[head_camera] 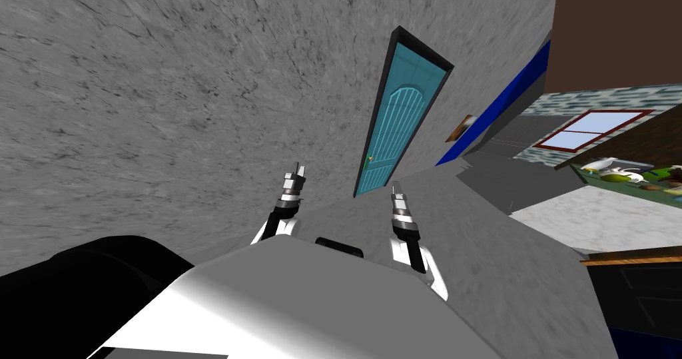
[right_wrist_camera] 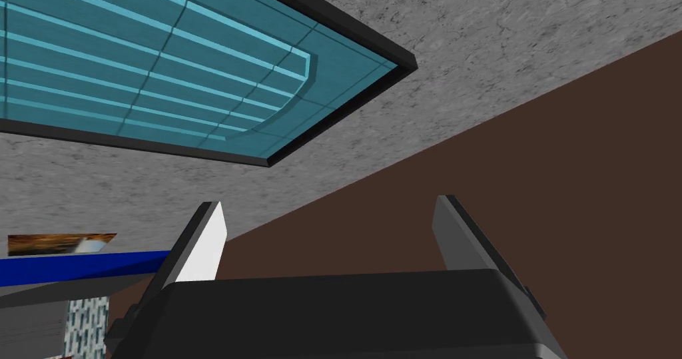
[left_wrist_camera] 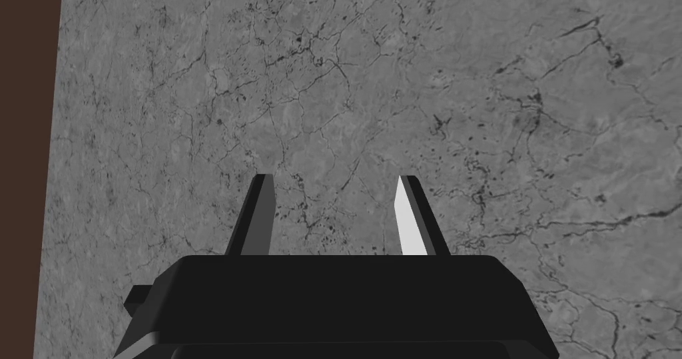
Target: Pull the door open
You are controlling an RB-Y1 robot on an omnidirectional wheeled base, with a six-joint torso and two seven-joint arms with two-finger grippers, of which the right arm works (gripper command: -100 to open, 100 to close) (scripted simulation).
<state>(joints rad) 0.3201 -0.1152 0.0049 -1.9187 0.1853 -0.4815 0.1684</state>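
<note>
A teal panelled door (head_camera: 399, 122) in a black frame stands shut in the grey wall ahead, some way off. A small yellow handle (head_camera: 369, 158) sits on its left edge, low down. The right wrist view looks up at the door's (right_wrist_camera: 160, 62) arched upper panel. My right gripper (head_camera: 397, 190) is raised in front of me, short of the door, its fingers (right_wrist_camera: 203, 242) open with nothing between them. My left gripper (head_camera: 297, 172) is up beside it, further left, facing the bare grey wall; its fingers (left_wrist_camera: 413, 218) are open and empty.
A grey cracked wall (head_camera: 166, 95) spans the left. A blue-edged opening (head_camera: 496, 102) and a small picture (head_camera: 461, 127) lie right of the door. A window (head_camera: 589, 130), a shelf of crockery (head_camera: 626, 175) and a dark cabinet (head_camera: 639, 295) are at the right.
</note>
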